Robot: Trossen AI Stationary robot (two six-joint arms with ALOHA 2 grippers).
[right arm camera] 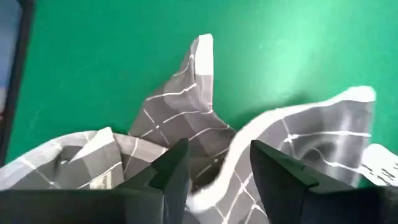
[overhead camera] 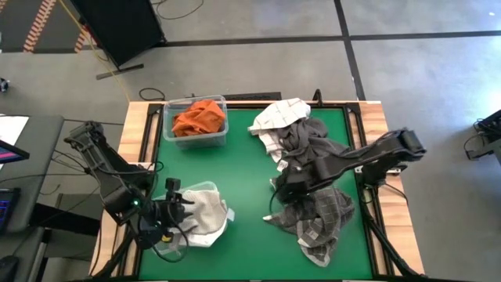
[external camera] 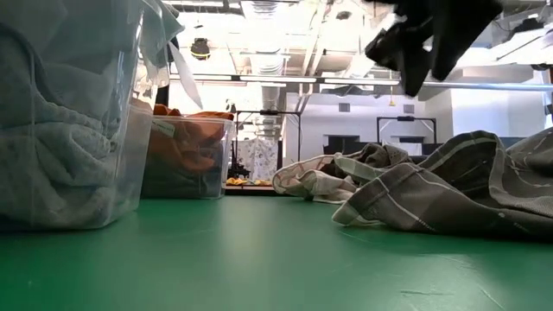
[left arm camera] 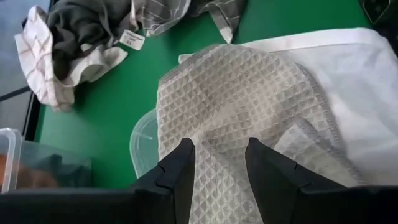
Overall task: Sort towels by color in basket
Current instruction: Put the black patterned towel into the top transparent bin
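Observation:
A cream waffle towel [left arm camera: 249, 99] lies on a white towel [left arm camera: 360, 93] in a clear bin [overhead camera: 202, 215] at the near left. My left gripper [left arm camera: 221, 163] is open just over the waffle towel, holding nothing. Rust orange towels [overhead camera: 200, 117] fill a second clear bin at the far left. A heap at the right holds a white checked towel [overhead camera: 278, 116], a dark grey towel [overhead camera: 307, 145] and grey-and-white checked towels [overhead camera: 322, 218]. My right gripper [right arm camera: 217, 163] is open and empty above a grey checked towel [right arm camera: 186, 124], clear of it in the low view [external camera: 423, 47].
The bin of orange towels [external camera: 186, 155] stands behind the near bin [external camera: 65, 130] in the low view. Bare green table [overhead camera: 250, 180] lies between the bins and the heap. Wooden table edges [overhead camera: 137, 133] and arm bases flank the mat.

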